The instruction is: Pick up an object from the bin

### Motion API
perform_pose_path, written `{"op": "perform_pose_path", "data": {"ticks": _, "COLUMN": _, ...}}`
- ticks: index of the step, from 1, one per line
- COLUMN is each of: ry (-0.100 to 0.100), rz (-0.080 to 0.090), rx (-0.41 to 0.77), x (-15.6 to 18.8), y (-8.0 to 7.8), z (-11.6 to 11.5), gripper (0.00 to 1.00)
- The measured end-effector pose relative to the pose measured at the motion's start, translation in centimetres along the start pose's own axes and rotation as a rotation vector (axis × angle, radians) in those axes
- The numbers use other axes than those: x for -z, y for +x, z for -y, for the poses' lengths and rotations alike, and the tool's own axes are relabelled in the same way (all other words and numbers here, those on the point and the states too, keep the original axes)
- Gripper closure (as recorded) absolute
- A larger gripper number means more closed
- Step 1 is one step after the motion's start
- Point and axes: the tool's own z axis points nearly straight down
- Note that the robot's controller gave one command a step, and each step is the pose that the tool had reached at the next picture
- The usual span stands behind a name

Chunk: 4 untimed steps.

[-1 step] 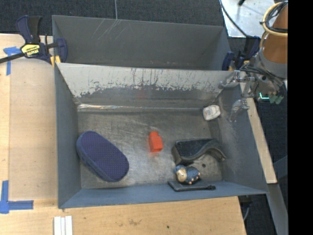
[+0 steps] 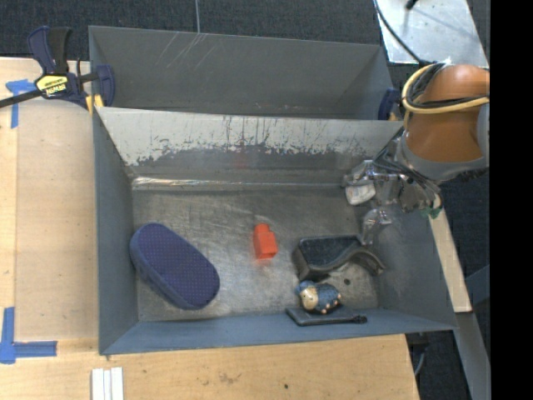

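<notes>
Grey metal bin (image 2: 115, 223) holds five loose things. Against its near wall lies a thin black stick (image 2: 326, 318), with a small round blue-and-gold lump (image 2: 319, 297) touching it. Just behind sits a dark grey curved plastic piece (image 2: 329, 252). A small orange block (image 2: 265, 242) stands mid-floor, and a blue oval padded case (image 2: 173, 266) lies well to the left. Farther right the gripper (image 2: 376, 217) hangs just beyond the dark piece's far end. Whether it is open or closed cannot be told.

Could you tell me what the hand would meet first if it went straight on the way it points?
Probably the dark curved object just below the hand; depth is unclear, so it might reach the bare bin floor beside it instead.
</notes>
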Motion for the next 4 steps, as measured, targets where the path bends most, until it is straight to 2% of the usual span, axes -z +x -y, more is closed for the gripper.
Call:
{"op": "perform_pose_path", "data": {"ticks": 1, "ry": 0.007, "rz": 0.0, "rx": 0.036, "x": -0.9, "y": 1.7, "z": -0.2, "gripper": 0.0}}
{"op": "perform_pose_path", "data": {"ticks": 2, "ry": -0.003, "rz": -0.004, "rx": -0.034, "x": 0.9, "y": 0.9, "z": -5.0, "gripper": 0.0}}
{"op": "perform_pose_path", "data": {"ticks": 3, "ry": -0.004, "rz": 0.0, "rx": -0.039, "x": 0.1, "y": 0.9, "z": -4.4, "gripper": 0.0}}
{"op": "perform_pose_path", "data": {"ticks": 4, "ry": -0.005, "rz": -0.007, "rx": -0.02, "x": 6.0, "y": 1.8, "z": -6.5, "gripper": 0.0}}
